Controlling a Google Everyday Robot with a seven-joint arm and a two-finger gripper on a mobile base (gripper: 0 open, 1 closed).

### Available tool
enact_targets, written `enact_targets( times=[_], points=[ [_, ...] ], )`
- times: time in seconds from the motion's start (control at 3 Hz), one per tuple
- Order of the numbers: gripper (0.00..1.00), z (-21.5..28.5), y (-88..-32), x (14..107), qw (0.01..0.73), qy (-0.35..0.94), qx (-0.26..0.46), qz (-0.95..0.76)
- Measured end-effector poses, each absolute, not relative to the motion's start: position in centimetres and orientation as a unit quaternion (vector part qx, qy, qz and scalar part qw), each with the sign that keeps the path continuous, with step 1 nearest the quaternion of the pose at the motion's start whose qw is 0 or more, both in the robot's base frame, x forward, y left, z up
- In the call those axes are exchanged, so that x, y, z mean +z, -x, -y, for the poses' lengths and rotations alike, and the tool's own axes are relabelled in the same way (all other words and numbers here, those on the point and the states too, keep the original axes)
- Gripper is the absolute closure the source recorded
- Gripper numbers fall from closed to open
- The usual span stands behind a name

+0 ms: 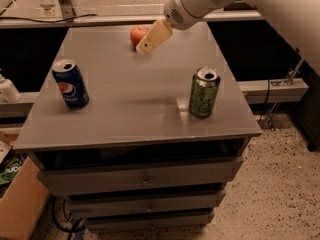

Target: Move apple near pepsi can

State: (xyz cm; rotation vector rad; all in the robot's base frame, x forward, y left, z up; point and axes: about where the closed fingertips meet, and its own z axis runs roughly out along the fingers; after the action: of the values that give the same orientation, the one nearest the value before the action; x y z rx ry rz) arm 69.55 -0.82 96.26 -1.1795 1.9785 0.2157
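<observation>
Scanning from the left edge, a small white plastic bottle (6, 89) is noted on a ledge beside the furniture, with a brown cardboard box (17, 209) on the floor below it.

A grey metal drawer cabinet (130, 114) takes up the middle of the view. All task items are set on its flat top.

- Front-left of the top: the dark blue pepsi can (70, 84) with the round red, white and blue logo is stood upright, opening visible.
- Back centre: the small round red-orange apple (137, 33) is seen resting near the rear edge, well apart from the pepsi can.
- Just right of the apple: the cream-coloured gripper (146, 45) is angled down and leftward from a white arm (190, 4) that enters from the upper right. Its tip is overlapped with the apple's lower right side. Contact cannot be confirmed, and whether the gripper is open or closed cannot be told, but it is holding nothing.
- Right of centre: a green can with black markings (204, 92) is stood upright, apart from everything else.

Key relation: the apple is placed immediately left of, and slightly behind, the gripper tip. The pepsi can is located further left and toward the front. The coming move is judged to be a reach to the apple, away from the green can.
</observation>
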Motion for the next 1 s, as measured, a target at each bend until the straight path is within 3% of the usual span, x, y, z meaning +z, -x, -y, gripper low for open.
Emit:
enact_targets(
  times=[1.0],
  points=[
    [0.0,-0.3,-79.3,90.4,0.41,0.415,0.086,-0.808]
  ],
)
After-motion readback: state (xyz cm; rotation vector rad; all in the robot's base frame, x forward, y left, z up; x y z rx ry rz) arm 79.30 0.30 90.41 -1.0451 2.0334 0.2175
